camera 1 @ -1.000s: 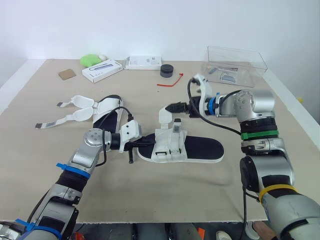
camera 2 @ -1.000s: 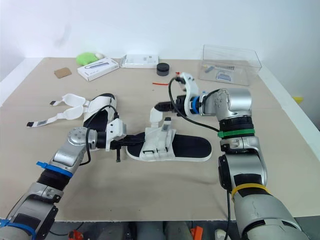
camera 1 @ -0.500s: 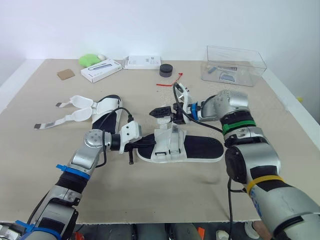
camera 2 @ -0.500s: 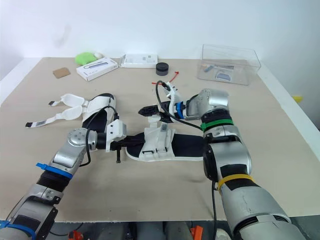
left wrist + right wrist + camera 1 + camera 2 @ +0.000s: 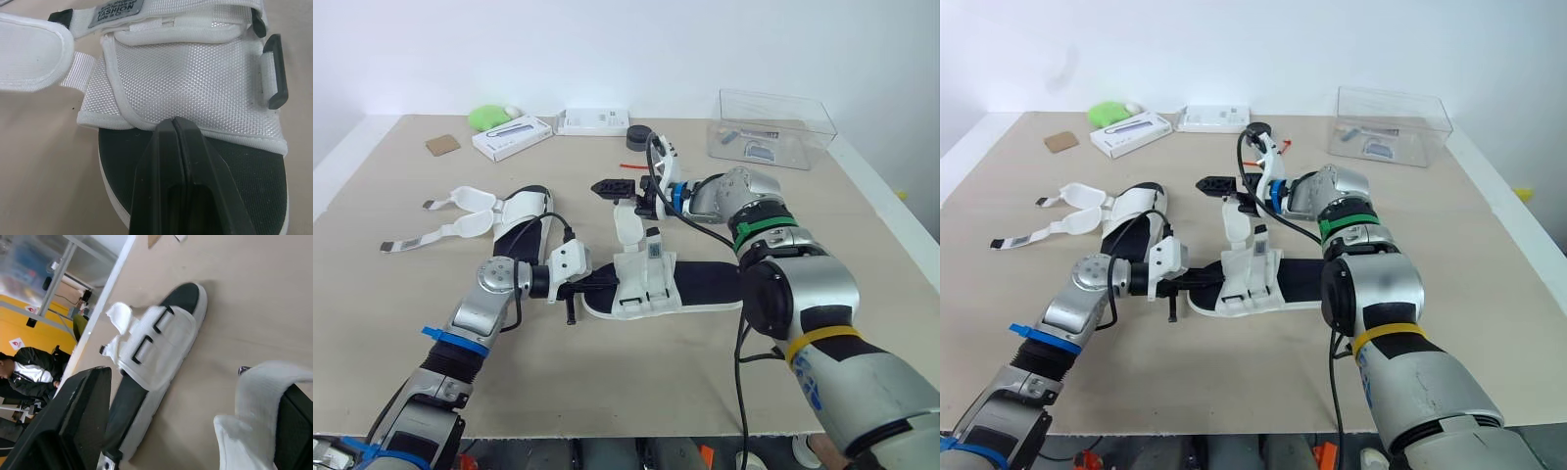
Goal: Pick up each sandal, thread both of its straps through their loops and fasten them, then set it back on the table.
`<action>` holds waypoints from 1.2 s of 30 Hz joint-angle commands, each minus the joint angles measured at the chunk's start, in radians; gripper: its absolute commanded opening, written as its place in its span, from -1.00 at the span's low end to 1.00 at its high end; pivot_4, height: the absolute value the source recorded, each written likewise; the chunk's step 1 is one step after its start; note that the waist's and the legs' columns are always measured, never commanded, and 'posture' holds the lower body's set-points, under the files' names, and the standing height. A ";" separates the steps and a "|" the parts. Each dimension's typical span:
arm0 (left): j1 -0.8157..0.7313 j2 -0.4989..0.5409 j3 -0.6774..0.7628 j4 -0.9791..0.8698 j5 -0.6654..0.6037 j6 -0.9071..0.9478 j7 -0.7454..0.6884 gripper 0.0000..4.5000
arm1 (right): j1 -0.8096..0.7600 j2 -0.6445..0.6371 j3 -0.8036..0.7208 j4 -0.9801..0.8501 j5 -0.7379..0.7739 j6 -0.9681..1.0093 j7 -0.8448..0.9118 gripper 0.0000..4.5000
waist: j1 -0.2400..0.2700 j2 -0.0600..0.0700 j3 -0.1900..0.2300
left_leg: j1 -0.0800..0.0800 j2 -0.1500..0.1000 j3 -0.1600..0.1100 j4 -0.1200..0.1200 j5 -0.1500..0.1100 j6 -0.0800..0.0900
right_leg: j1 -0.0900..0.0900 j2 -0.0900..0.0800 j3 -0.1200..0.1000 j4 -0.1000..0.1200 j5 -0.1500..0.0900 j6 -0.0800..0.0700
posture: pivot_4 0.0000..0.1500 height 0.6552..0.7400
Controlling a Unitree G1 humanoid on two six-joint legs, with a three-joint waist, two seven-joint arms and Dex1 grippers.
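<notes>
Sandal (image 5: 690, 292) flat on table (image 5: 656, 382), mid-front. We press left gripper (image 5: 174, 125), jaws together, onto footbed beside white upper, likely pinning it against sliding. Right gripper (image 5: 619, 191), jaws apart, props strap (image 5: 628, 223) upright on one finger, ready for threading.

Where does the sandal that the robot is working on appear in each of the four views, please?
Left eye view: the sandal lies at centre, left claw on its left end.
Right eye view: centre again.
Left wrist view: its white upper just beyond the shut claw.
Right wrist view: its raised strap, within the open right claw.
Shared landmark: its grey label, in both eye views and the left wrist view.
</notes>
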 commanded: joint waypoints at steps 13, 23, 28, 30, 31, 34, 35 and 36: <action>0.001 -0.018 -0.005 -0.004 -0.005 0.002 0.003 -1.00 | -0.044 -0.022 0.028 -0.053 -0.066 -0.052 0.109 0.20 | 0.001 0.000 0.000 | -0.001 0.000 -0.003 0.000 0.000 -0.002 | 0.000 -0.002 -0.001 0.000 -0.001 -0.002 | 1.00 1.00; 0.001 -0.028 0.002 -0.001 -0.008 0.008 0.007 -1.00 | 0.008 -0.036 0.132 -0.161 -0.132 -0.037 0.242 -0.96 | 0.001 0.000 0.000 | -0.002 -0.001 -0.004 0.000 0.000 -0.002 | 0.000 -0.003 -0.005 0.000 -0.001 -0.002 | 1.00 1.00; 0.001 -0.030 0.004 0.000 -0.008 0.008 0.008 -1.00 | 0.135 -0.065 0.238 -0.436 -0.172 -0.192 0.356 -0.96 | 0.003 0.001 0.000 | -0.002 -0.001 -0.007 0.000 0.000 -0.002 | 0.001 -0.003 -0.008 -0.001 -0.001 -0.002 | 1.00 1.00; 0.001 -0.030 0.004 0.001 -0.009 0.007 0.008 -1.00 | 0.213 -0.077 0.276 -0.579 -0.186 -0.297 0.385 -0.96 | 0.003 0.001 0.000 | -0.003 -0.002 -0.008 0.000 0.000 -0.002 | 0.001 -0.003 -0.008 -0.001 -0.001 -0.001 | 1.00 1.00; 0.001 -0.029 0.004 0.001 -0.009 0.007 0.008 -1.00 | 0.245 -0.071 0.262 -0.638 -0.173 -0.326 0.370 -0.96 | 0.003 0.001 0.000 | -0.003 -0.002 -0.008 0.000 0.000 -0.002 | 0.001 -0.003 -0.009 -0.001 -0.001 -0.001 | 1.00 1.00; 0.001 -0.029 0.009 -0.002 -0.014 0.011 0.008 -1.00 | 0.375 -0.061 0.243 -0.866 -0.135 -0.420 0.356 -0.96 | 0.004 0.002 0.000 | -0.004 -0.002 -0.010 0.000 0.000 -0.003 | 0.001 -0.003 -0.010 0.000 -0.001 -0.001 | 1.00 1.00; 0.001 -0.027 0.010 -0.004 -0.017 0.014 0.007 -1.00 | 0.459 -0.065 0.264 -0.967 -0.178 -0.635 0.363 -0.96 | 0.004 0.002 0.001 | -0.004 -0.002 -0.012 0.000 0.001 -0.003 | 0.002 -0.003 -0.011 0.000 -0.001 -0.001 | 1.00 1.00; 0.001 -0.025 0.012 -0.004 -0.019 0.016 0.005 -1.00 | 0.529 -0.083 0.293 -1.049 -0.212 -0.760 0.382 -0.96 | 0.004 0.002 0.000 | -0.006 -0.003 -0.016 0.000 0.001 -0.003 | 0.003 -0.004 -0.013 0.000 -0.001 -0.001 | 1.00 1.00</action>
